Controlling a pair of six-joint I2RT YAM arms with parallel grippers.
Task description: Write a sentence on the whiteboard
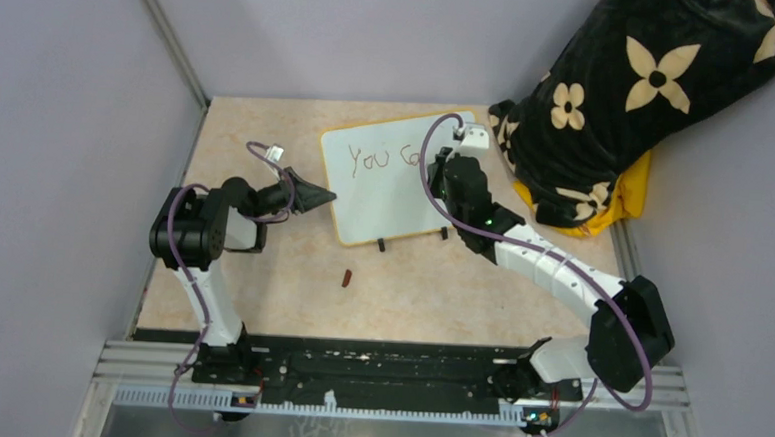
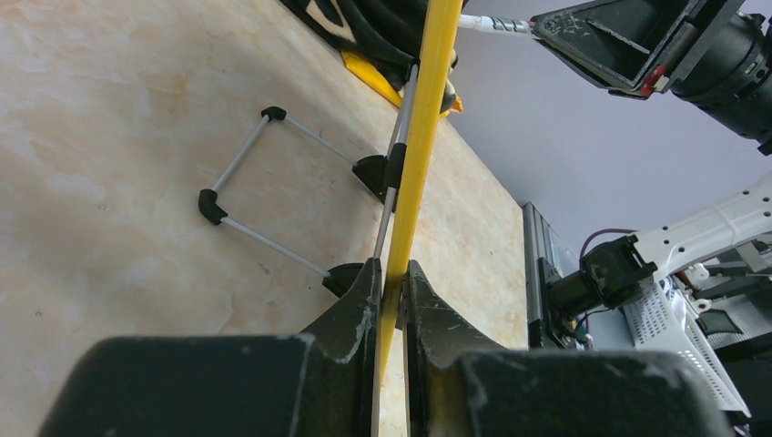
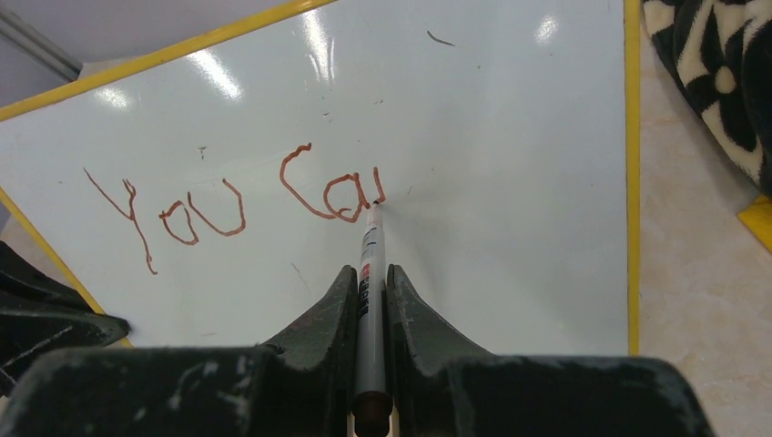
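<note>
The whiteboard point(image 1: 390, 194) stands tilted on the table, white with a thin yellow frame point(image 2: 423, 137) and two small black feet. On it the sentence point(image 3: 228, 205) reads "You Ca" in reddish-brown strokes, with the last letter unfinished. My left gripper point(image 1: 323, 197) is shut on the board's left edge, and in the left wrist view the left gripper point(image 2: 393, 278) pinches the yellow frame. My right gripper point(image 3: 369, 270) is shut on a grey marker point(image 3: 370, 241), whose tip touches the board at the end of the last stroke. From above, the right gripper point(image 1: 446, 164) covers the end of the writing.
A small dark red marker cap point(image 1: 347, 277) lies on the table in front of the board. A black blanket with cream flowers point(image 1: 620, 101) over something yellow point(image 1: 630, 196) fills the back right corner. Grey walls close in both sides. The board's wire stand point(image 2: 264, 182) rests behind it.
</note>
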